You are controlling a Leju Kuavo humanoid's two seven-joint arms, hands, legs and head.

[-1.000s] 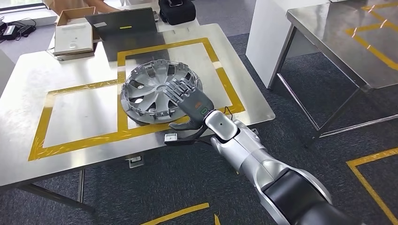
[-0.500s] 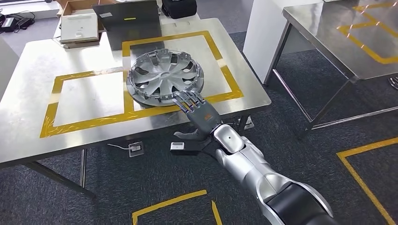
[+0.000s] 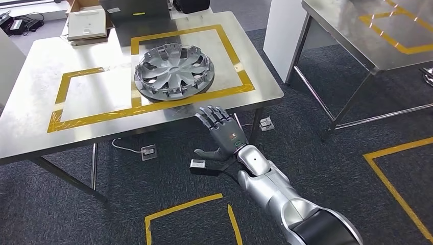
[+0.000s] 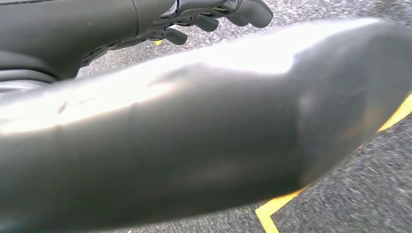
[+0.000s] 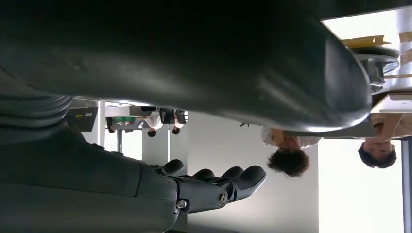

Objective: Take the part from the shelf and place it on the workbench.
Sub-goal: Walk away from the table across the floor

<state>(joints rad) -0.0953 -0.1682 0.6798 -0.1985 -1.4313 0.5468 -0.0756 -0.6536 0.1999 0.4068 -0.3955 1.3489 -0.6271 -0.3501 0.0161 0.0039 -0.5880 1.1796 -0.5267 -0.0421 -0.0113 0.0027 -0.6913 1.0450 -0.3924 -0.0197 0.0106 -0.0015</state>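
The part, a silver hubcap (image 3: 173, 71), lies flat on the steel workbench (image 3: 30, 127). It sits in the right yellow-taped rectangle, and its edge overlaps the tape strip between the two rectangles. My right hand (image 3: 222, 133) hangs in the air just off the bench's front edge, a short way back from the hubcap, with spread fingers and nothing in it. The right wrist view shows its dark fingers (image 5: 218, 187) stretched out and the hubcap's rim (image 5: 384, 63) beyond. In the left wrist view my left hand's fingers (image 4: 228, 12) hang over the carpet, holding nothing.
A second steel table (image 3: 357, 35) stands to the right, in front of a white cabinet (image 3: 278, 35). A cardboard box (image 3: 87, 23) and a dark case (image 3: 138, 10) sit at the bench's far edge. Yellow tape (image 3: 184, 219) marks the carpet. People (image 5: 286, 155) stand beyond the bench.
My right hand has let go of the hubcap and drawn back off the bench's front edge. The hubcap stays on the bench. The whole view has shifted, so the camera has moved.
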